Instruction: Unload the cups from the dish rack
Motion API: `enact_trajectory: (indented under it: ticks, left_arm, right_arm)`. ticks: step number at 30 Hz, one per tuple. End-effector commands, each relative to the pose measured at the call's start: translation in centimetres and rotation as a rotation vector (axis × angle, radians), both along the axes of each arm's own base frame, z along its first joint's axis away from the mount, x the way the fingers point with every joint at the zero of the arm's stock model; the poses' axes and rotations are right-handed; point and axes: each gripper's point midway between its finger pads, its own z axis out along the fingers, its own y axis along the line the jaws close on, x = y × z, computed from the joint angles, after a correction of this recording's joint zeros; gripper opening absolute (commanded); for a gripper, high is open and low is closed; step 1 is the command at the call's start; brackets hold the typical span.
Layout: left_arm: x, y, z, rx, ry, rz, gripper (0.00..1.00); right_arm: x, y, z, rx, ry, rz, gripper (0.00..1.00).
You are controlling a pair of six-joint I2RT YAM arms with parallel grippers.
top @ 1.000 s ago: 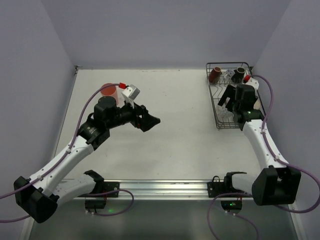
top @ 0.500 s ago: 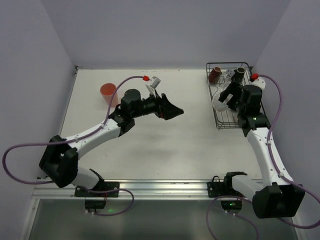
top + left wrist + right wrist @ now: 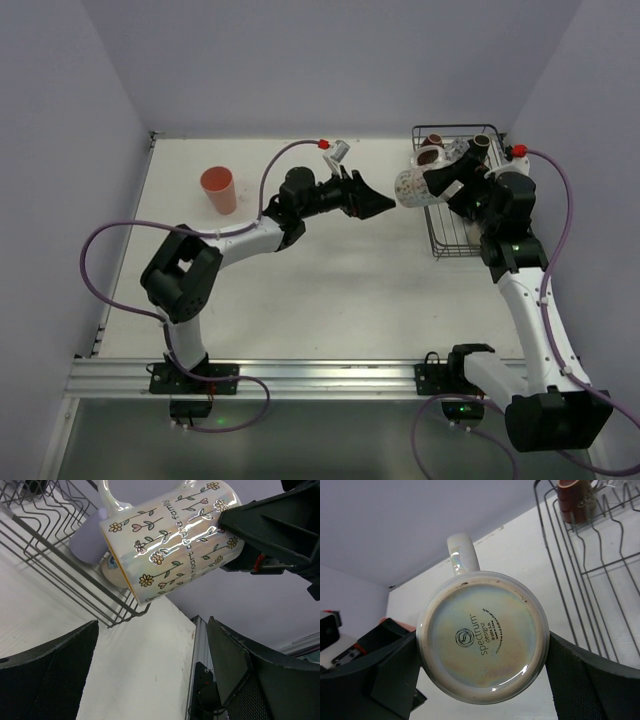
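**Step in hand:** removal of one cup from the black wire dish rack [image 3: 455, 247].

- The right gripper [image 3: 446, 186] is clamped on a white iridescent ceramic mug printed with flowers and hearts [image 3: 170, 535], with one finger on each side of the body near the base.
- The mug is held on its side in the air, just past the rack's left edge. Its base faces the right wrist camera and its mouth faces the left arm.
- The left gripper [image 3: 145, 680] hangs close in front of the mug, jaws spread wide with nothing between them. The mug lies above and beyond the fingertips, not yet within them.

**Judgement:** a hand-over appears to be in preparation.

1. The left jaws should advance and rise until they straddle the mug's free end, clear of the right fingers.
2. They should close before the right releases.

A salmon-red plastic tumbler [image 3: 218, 188] stands on the white table [image 3: 330, 290], well apart to the left. A dark brown mug [image 3: 432, 146] sits in the rack — at least one more cup is there with it.
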Motion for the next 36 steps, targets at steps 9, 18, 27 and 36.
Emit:
enact_trajectory:
  ticks: [9,18,27,36]
  left_arm:
    - [-1.3,-0.4,6.8,-0.256,-0.133,-0.085,0.81]
    - [-2.9,0.9,9.1,-0.367,-0.151,-0.11,0.41]
    - [-3.8,4.0,10.9,-0.355,-0.211,-0.002,0.0]
    - [0.1,8.6,11.9,-0.124,-0.284,0.33,0.0]
  right_arm:
    - [-0.4,5.4,6.5,0.245,-0.238,0.273,0.5]
    - [-0.7,8.6,4.1,0.361,-0.178,0.418,0.51]
    - [-0.7,10.8,1.0,0.371,-0.091,0.455,0.89]
    - [-0.2,10.6,-1.4,0.325,-0.023,0.432,0.99]
